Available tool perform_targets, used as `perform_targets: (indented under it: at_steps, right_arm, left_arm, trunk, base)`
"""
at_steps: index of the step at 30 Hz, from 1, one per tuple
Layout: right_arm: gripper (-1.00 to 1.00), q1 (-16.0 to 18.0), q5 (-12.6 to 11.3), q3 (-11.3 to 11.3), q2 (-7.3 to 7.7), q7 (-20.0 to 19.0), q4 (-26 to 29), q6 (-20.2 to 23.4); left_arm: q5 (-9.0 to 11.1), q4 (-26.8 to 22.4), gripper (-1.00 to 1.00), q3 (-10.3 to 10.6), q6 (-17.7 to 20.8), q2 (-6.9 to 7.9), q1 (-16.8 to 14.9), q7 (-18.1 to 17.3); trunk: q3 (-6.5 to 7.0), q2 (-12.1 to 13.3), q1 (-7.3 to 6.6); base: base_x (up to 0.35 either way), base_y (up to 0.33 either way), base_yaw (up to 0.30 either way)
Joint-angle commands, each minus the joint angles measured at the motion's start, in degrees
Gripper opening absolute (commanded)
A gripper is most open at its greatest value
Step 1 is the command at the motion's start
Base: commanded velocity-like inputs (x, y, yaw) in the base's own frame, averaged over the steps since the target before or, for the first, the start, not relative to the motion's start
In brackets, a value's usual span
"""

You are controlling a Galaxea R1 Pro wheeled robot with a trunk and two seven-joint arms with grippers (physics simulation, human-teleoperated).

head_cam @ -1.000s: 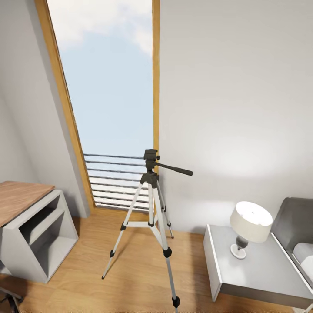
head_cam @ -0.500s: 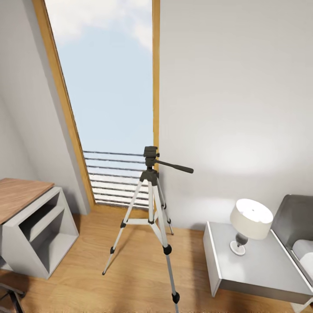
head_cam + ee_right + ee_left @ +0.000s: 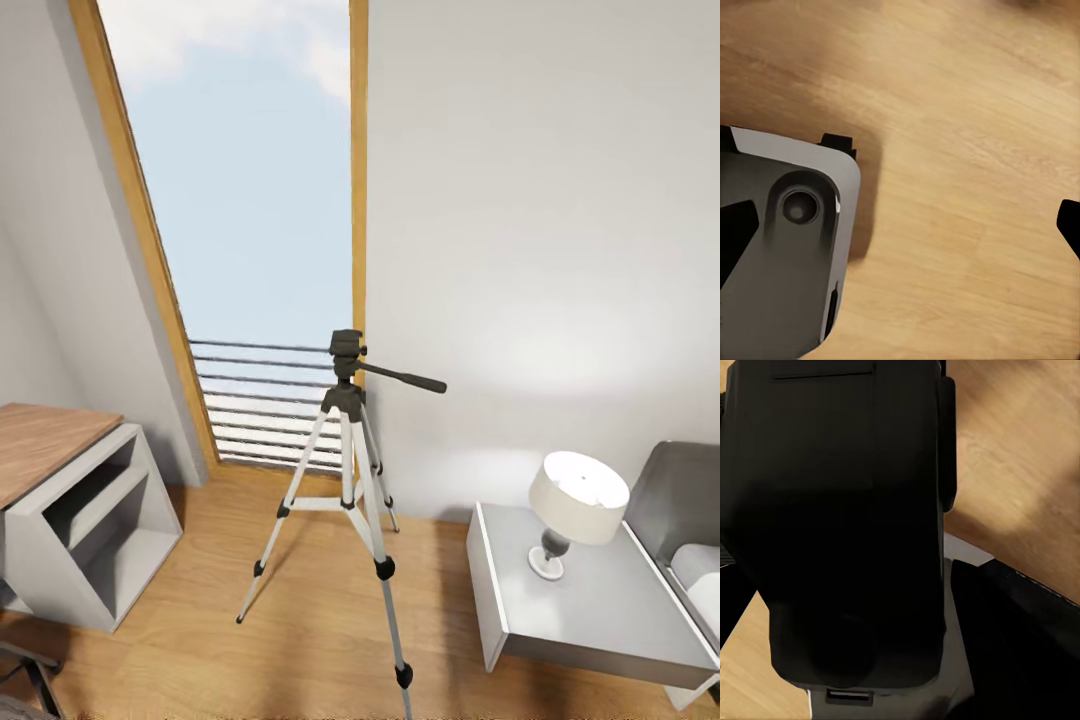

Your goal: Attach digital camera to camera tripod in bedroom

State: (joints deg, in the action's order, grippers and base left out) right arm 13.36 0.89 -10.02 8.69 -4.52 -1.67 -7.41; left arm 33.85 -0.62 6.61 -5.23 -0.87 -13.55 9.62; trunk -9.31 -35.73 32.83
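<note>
Pale grey bedroom walls, light plank floor (image 3: 310,640), tall wood-framed window (image 3: 250,200) straight ahead in the head view. Camera tripod (image 3: 347,470) upright on the floor before the window, legs spread, pan handle pointing toward the white bench (image 3: 600,620) with its lamp (image 3: 575,510); top plate bare. White shelf unit (image 3: 95,530) well apart on the other side. Compared with a second ago, whole picture slid a little, tripod slightly higher in frame with more floor below: camera motion, not the tripod's. Reads as the robot adjusting its stance, mounting not yet begun.

Left wrist view: matte black box pressed close to the lens, judged to be the digital camera (image 3: 847,495), clamped in the left claw (image 3: 847,607); fingers hard to separate from its dark body. Plank floor beyond.

Right wrist view: right claw (image 3: 900,229) spread wide and empty, fingertips (image 3: 1071,225) at opposite edges, grey robot base (image 3: 787,262) and floor beneath.
</note>
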Motion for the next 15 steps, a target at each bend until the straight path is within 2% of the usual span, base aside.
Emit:
perform_targets:
  at_steps: [1,15]
  right_arm:
    - [1.00,0.09,0.08,-0.18,0.01,-0.14,-0.18,-0.35]
    - [1.00,0.09,0.08,-0.18,0.01,-0.14,-0.18,-0.38]
  left_arm:
    - [0.34,0.00,-1.00,0.52,-0.13,-0.02,-0.03,0.14]
    - [0.25,0.00,-1.00,0.58,-0.13,-0.02,-0.06,0.14]
  trunk:
    - [-0.19,-0.08,0.01]
    - [-1.47,-0.08,0.01]
  base:
    - [0.000,0.000,0.000]
    - [0.000,0.000,0.000]
